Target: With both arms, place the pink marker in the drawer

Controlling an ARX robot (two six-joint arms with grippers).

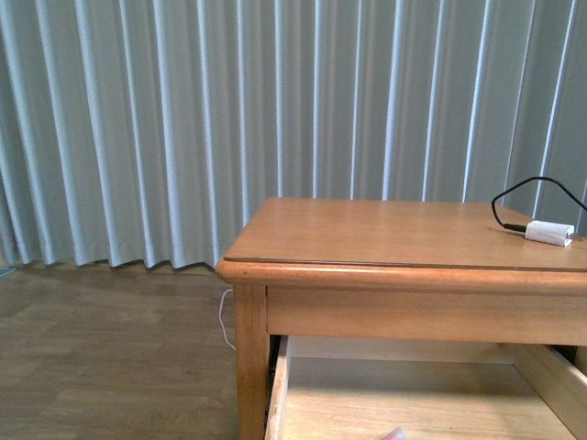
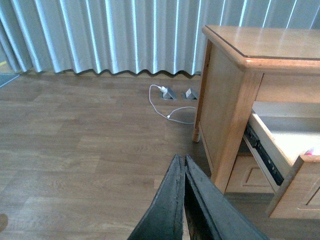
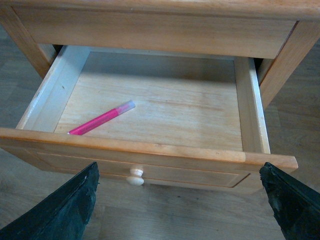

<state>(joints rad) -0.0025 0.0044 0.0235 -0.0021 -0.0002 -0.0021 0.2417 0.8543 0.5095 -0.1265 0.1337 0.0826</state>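
Pink marker (image 3: 102, 119) lies flat inside the open drawer (image 3: 150, 150), near its front panel. Right gripper (image 3: 178, 172) jaws wide apart, facing the knob (image 3: 135, 176). Left gripper (image 2: 183, 160) jaws together, left of the table (image 2: 260, 50). Placing looks done; I'd push the drawer shut next, squarely.

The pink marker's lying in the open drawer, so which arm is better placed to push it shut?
Right, probably. The right tool, open, faces the honey-coloured wooden drawer head-on, its small round wooden knob between the fingers. The left tool, shut, hangs over the brown plank floor beside the wooden table.
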